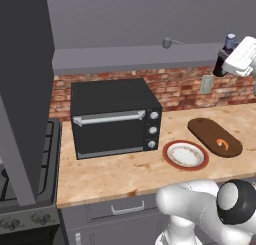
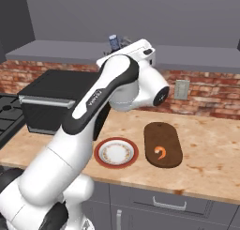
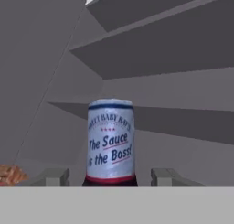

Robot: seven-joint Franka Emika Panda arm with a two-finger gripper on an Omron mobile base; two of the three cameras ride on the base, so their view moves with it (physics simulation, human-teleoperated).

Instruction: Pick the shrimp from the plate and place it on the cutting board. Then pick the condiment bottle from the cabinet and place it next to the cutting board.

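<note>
The condiment bottle [image 1: 221,59] is held in the air in front of the cabinet ledge [image 1: 125,56] at the upper right, dark with a pale blue cap. My gripper [image 3: 109,175] is closed on it, one fingertip on each side. In the hand view the bottle [image 3: 110,143] shows a pale label with blue writing. The shrimp [image 1: 223,144] [image 2: 161,152] lies on the near end of the dark cutting board [image 1: 207,131] [image 2: 161,135]. Left of the board sits the red-rimmed plate [image 1: 168,156] [image 2: 98,151] with nothing on it.
A black toaster oven [image 1: 112,116] [image 2: 51,97] stands on the wooden counter left of the plate. A stove [image 1: 10,179] is at the far left. A wall outlet [image 2: 182,89] sits on the brick backsplash. Grey drawers run below the counter.
</note>
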